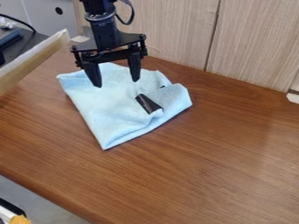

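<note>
The black gripper (pixel 118 82) hangs over the upper left part of a light blue cloth (pixel 111 113), its two fingers spread wide apart with nothing between them. Crumpled and partly folded, the cloth lies on the brown wooden table, with one corner pointing toward the front and its right side bunched up. A dark strip or object (pixel 148 103) shows on the cloth near its right fold, to the lower right of the gripper. Whether the fingertips touch the cloth, I cannot tell.
A wooden panel wall (pixel 169 30) runs along the table's back. At the left stands a light wooden board edge (pixel 32 61), with dark equipment behind it. The brown table (pixel 216 162) extends to the right and front. An orange item (pixel 20 219) is at the bottom left corner.
</note>
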